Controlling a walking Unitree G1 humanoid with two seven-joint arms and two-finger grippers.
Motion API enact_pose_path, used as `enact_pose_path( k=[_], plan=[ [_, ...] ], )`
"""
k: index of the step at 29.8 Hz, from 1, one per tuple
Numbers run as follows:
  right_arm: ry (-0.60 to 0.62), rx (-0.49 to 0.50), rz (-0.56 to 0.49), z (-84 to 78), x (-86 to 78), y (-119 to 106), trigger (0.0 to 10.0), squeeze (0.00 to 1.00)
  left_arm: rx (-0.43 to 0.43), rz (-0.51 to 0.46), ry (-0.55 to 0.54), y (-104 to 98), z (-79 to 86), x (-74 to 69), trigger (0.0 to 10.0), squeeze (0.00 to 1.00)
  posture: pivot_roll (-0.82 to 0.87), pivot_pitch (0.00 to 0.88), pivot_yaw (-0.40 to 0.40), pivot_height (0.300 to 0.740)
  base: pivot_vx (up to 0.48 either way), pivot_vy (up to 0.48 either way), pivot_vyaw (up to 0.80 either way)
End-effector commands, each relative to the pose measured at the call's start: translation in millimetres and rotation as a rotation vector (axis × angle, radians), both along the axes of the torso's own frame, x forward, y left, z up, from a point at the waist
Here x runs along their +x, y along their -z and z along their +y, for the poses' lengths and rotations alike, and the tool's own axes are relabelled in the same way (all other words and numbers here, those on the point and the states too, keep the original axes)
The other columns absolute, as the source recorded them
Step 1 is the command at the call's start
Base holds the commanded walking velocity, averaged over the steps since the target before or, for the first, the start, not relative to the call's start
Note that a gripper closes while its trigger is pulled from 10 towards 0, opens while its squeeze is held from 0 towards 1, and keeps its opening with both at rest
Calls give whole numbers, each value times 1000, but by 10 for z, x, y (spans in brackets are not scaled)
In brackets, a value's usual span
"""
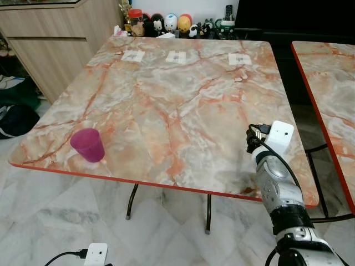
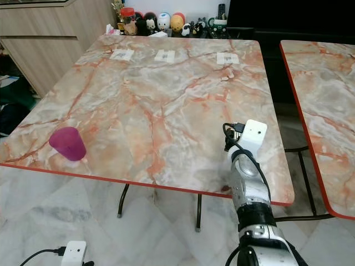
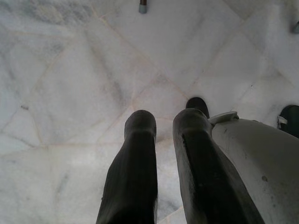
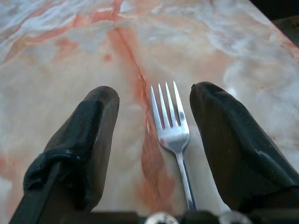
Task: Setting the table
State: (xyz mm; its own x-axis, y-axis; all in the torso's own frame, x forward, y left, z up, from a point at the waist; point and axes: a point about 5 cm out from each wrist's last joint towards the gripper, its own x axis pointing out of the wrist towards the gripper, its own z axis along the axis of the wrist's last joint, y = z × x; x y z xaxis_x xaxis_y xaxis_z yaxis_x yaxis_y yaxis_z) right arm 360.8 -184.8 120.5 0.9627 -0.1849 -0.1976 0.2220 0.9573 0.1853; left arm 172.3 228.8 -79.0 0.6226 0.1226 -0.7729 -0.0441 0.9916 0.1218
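Note:
A silver fork [image 4: 170, 130] lies flat on the marble table [image 1: 183, 100], tines pointing away from me. My right gripper [image 4: 156, 95] is open and low over it, one black finger [image 4: 88, 126] on each side, neither touching it. In the eye views my right arm [image 1: 274, 166] reaches over the table's front right corner and its black fingers show just left of the white wrist box [image 1: 280, 136]. A purple cup [image 1: 87, 144] stands upright near the front left edge. My left gripper [image 3: 163, 121] hangs idle over the white floor, fingers close together and holding nothing.
Three small paper labels [image 1: 176, 56] lie along the table's far edge, with figurines and jars [image 1: 166, 23] behind them. A second marble table [image 1: 333, 83] stands to the right across a narrow gap. A wooden cabinet [image 1: 50, 39] is at the left.

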Motion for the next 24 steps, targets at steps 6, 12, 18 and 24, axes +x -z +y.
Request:
enact_pose_path(
  k=[6,12,18,24],
  plan=[
    [3,-3,57,13,-79,94,10000,0,10,43,10,38,35,-93,10000,0,-63,93,49,740,0,0,0],
    [4,-5,102,-1,-137,180,10000,0,11,47,17,40,38,-98,10000,0,-64,87,53,740,0,0,0],
    [-2,11,148,12,-161,259,10000,0,12,48,24,41,38,-103,10000,0,-62,71,56,740,0,0,0],
    [-21,61,201,52,-192,374,667,0,11,50,26,44,35,-107,10000,0,-57,67,55,740,0,0,0]
  ],
)
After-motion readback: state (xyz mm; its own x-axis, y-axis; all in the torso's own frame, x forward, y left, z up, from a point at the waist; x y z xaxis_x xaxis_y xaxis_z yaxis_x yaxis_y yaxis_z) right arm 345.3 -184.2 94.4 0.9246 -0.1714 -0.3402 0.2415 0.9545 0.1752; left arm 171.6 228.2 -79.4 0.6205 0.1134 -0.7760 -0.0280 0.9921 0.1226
